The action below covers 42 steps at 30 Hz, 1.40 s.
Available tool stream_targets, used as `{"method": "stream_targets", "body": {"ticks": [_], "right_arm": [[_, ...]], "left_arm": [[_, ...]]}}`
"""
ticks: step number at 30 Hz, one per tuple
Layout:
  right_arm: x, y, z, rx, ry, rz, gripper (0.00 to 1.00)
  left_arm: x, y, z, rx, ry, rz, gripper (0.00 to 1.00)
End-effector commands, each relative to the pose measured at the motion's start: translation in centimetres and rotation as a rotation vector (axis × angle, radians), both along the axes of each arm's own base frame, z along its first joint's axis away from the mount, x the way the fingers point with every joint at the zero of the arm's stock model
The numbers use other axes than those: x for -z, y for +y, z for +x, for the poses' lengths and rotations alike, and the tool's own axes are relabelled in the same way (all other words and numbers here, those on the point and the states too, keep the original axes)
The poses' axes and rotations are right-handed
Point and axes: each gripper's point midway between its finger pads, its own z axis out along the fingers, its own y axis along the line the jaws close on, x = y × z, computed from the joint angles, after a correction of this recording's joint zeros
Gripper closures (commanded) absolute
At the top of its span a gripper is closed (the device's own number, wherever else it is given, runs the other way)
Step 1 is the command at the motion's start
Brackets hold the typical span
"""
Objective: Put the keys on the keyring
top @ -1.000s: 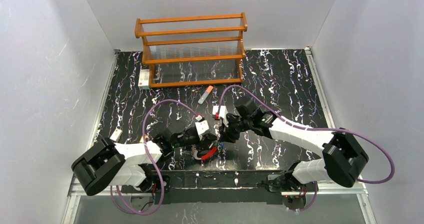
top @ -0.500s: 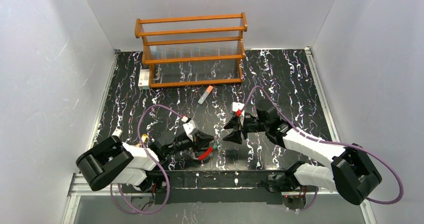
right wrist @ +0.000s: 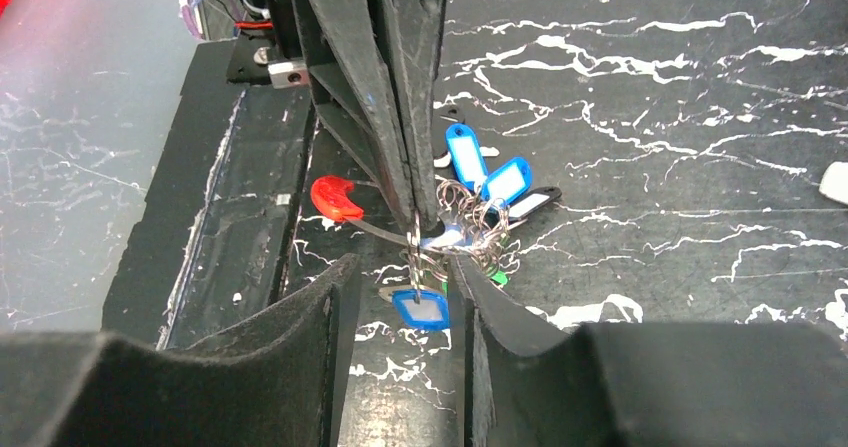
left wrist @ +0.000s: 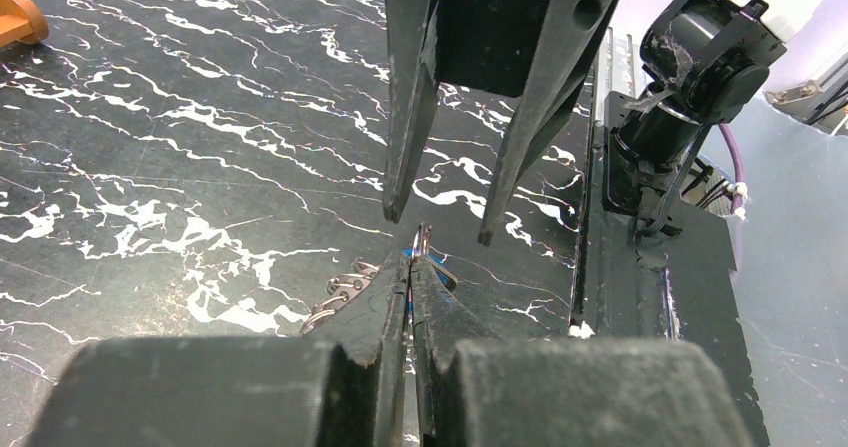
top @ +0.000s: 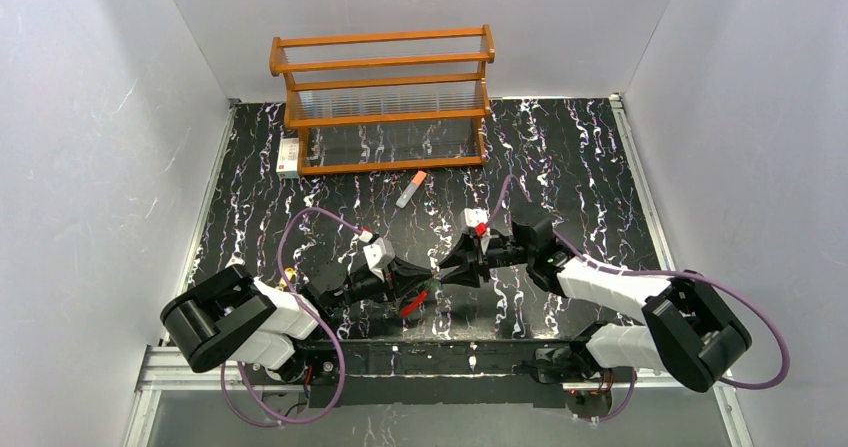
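Observation:
The keyring's red section [top: 410, 307] [right wrist: 335, 197] hangs over the black marbled table near the front edge, and its thin loop runs to my left gripper [top: 418, 285] [left wrist: 410, 264] [right wrist: 415, 217], which is shut on it. A blue-headed key [right wrist: 420, 307] hangs from the loop by a small ring. More keys [right wrist: 485, 177] with blue heads, and a green one [right wrist: 497, 275], bunch on the loop beside it. My right gripper [top: 448, 269] [right wrist: 405, 267] faces the left one, open, its fingers on either side of the hanging blue key and not touching it.
A wooden rack [top: 385, 97] stands at the back, with a small white box [top: 288, 154] to its left. A grey stick with an orange cap [top: 410, 189] lies in front of the rack. The black base rail [top: 450, 352] runs just in front of the keys.
The right gripper let go and drew back to the right with its jaws wide, then came back left toward the left gripper, jaws narrower. The left gripper stayed shut and shifted slightly.

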Motion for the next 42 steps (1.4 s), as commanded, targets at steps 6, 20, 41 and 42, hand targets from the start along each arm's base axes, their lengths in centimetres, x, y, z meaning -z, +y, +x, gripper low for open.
{"method": "stream_targets", "body": {"ticks": [6,20,41,42], "right_arm": [[-0.3,1.1,0.7,-0.022,-0.002,0.041,0.61],[-0.5,1.1,0.7,-0.026,0.007,0.046,0.99],[5.3,-2.2,1.0,0.05,0.061,-0.39,0.99],[5.4,-2.2,1.1,0.053,0.062,-0.415,0.99]], "left_arm": [[-2.3,-0.4,0.0,0.016,-0.057,-0.065,1.0],[-2.1,-0.5,0.1,0.016,-0.055,-0.057,1.0],[-0.9,0.4,1.5,-0.048,-0.15,0.084,0.63],[-0.8,0.4,1.5,-0.043,-0.154,0.093,0.64]]}}
